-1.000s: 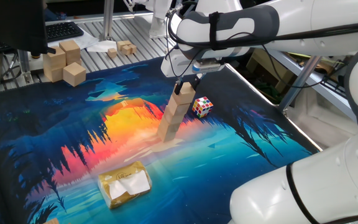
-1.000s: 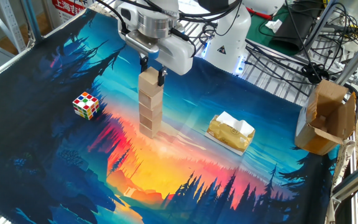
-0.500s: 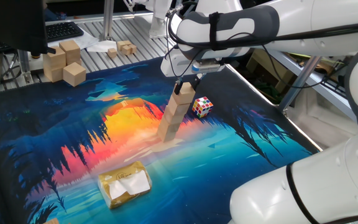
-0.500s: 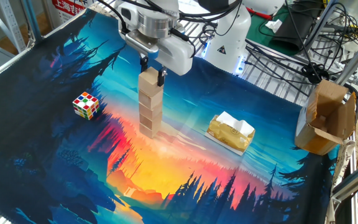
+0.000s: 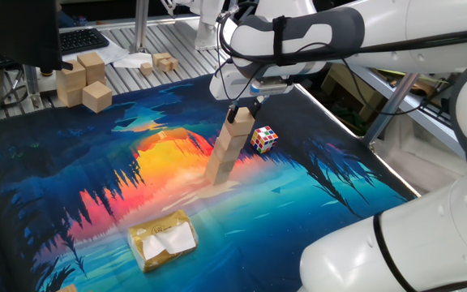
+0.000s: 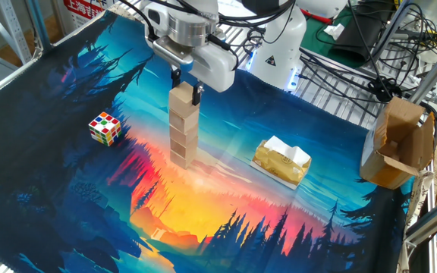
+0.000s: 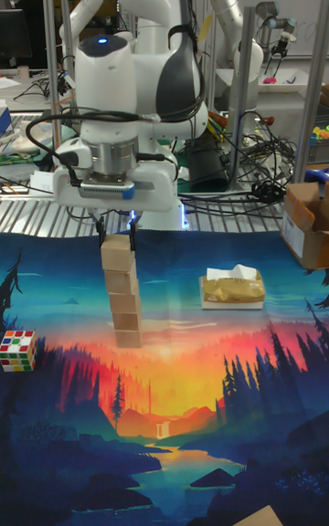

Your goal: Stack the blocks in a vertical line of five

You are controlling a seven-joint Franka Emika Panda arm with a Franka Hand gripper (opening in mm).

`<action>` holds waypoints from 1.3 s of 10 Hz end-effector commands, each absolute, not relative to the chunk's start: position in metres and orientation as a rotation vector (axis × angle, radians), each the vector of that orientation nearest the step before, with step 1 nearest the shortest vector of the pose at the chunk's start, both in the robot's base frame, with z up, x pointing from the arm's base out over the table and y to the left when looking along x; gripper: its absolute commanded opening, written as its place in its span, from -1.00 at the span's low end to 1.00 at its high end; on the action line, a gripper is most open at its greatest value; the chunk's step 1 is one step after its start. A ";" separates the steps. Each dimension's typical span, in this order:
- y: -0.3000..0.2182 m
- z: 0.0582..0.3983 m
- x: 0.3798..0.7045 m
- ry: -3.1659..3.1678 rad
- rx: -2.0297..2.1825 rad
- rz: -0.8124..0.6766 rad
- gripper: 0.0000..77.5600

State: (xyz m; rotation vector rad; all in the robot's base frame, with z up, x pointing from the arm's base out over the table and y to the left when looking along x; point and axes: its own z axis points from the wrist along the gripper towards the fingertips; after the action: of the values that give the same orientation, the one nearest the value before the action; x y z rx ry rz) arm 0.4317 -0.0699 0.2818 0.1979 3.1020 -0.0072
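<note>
Several light-tan blocks stand in one column [image 5: 227, 148] [image 6: 182, 129] [image 7: 121, 298] in the middle of the picture mat. In the tall fixed view the column leans slightly, its top a little left of its base. My gripper [image 5: 246, 109] [image 6: 186, 89] [image 7: 117, 232] comes straight down onto the top block [image 5: 239, 120] [image 6: 182, 99] [image 7: 117, 253], with one finger against each side of it. The top block rests on the block below.
A multicoloured puzzle cube [image 5: 264, 139] [image 6: 105, 128] [image 7: 18, 350] lies near the column. A yellow tissue packet [image 5: 163, 239] [image 6: 281, 161] [image 7: 232, 289] sits on the mat. Larger pale wooden blocks [image 5: 83, 81] stand beyond the mat. A cardboard box [image 6: 397, 144] [image 7: 306, 220] is beside it.
</note>
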 end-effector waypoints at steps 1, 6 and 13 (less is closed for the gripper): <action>-0.070 0.283 0.432 3.100 0.198 -0.006 -0.97; -0.070 0.283 0.432 3.099 0.200 -0.003 -0.97; -0.070 0.283 0.432 3.099 0.209 -0.007 1.00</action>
State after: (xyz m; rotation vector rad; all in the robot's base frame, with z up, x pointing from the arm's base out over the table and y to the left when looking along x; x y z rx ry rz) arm 0.4309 -0.0697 0.2806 0.2014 3.1053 -0.0035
